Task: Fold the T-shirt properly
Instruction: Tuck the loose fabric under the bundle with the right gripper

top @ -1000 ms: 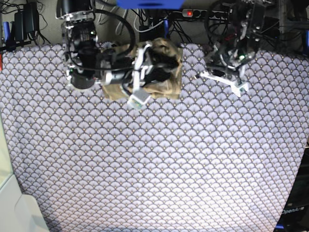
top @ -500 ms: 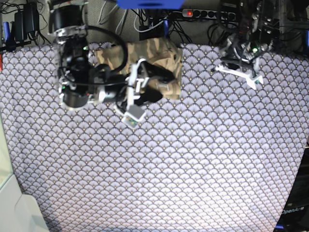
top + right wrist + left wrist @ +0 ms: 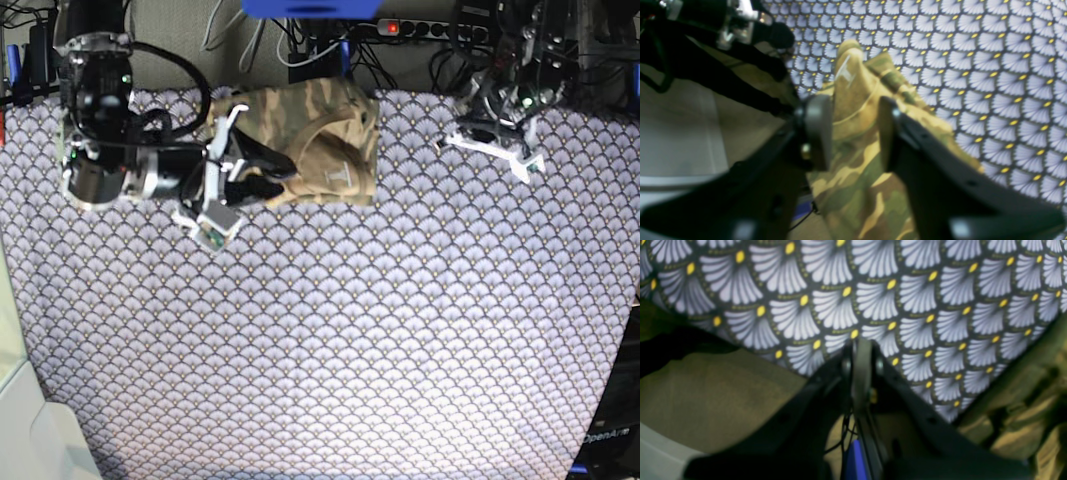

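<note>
The camouflage T-shirt (image 3: 325,140) lies folded into a small block at the back edge of the table, with a pale "T" mark facing up. My right gripper (image 3: 278,180) is at the shirt's left edge, well above the cloth. In the right wrist view its fingers (image 3: 818,133) stand apart, and the T-shirt (image 3: 857,160) shows through the gap and beyond it. Nothing looks pinched. My left gripper (image 3: 492,148) hovers to the right of the shirt, apart from it. In the left wrist view the left gripper (image 3: 860,346) is shut with nothing in it.
A purple-white scallop tablecloth (image 3: 330,340) covers the table. Behind the table's back edge run cables and a power strip (image 3: 415,28). A white block (image 3: 40,440) sits at the front left corner.
The right arm has pulled back to the left, off the T-shirt, uncovering the folded block, and its jaws have narrowed. The left arm drew away to the right and then held still.
</note>
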`<state>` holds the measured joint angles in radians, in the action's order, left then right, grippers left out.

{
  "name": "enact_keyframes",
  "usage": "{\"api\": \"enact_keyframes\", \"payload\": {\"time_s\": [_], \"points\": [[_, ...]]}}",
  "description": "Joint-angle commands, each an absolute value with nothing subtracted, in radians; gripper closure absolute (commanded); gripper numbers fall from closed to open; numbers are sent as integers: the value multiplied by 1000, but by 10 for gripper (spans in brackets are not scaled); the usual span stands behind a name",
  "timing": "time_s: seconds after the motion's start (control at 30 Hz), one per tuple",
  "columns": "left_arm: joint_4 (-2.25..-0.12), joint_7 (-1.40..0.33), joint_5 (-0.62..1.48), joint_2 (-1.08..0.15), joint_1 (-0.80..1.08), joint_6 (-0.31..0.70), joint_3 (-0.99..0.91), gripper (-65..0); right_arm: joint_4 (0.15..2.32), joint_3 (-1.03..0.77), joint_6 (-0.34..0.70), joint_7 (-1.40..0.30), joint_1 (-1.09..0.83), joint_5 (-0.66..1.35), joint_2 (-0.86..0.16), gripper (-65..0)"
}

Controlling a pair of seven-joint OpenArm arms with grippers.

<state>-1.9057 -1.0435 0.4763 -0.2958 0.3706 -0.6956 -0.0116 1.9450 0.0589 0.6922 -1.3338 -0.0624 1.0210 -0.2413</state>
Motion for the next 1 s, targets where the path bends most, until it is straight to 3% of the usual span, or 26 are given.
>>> {"api": "enact_keyframes", "payload": {"time_s": [0.0,0.23,0.4,0.6,0.97], "points": [[-1920,-1036,475,-302,369,-698,-15,-13,1960,56,698,-1310,-59,1046,-248,-141],[-1920,-1036,475,-308,378,-698,-16,-13,1949,12,698,-1207,-139,1040,-271,-119],[-1928,-1036,475,-308,390,-698,-18,-13,1796,24,698,-1196,-111,1040,-274,-119],[-1928,-1046,472,-309,392,-698,-18,-13,1593,85,698,-1112,-64,1040,-269,-119],[-1928,-1047,470,-309,403,-698,-18,-13,1411,269,698,-987,50,1040,-268,-119]]}}
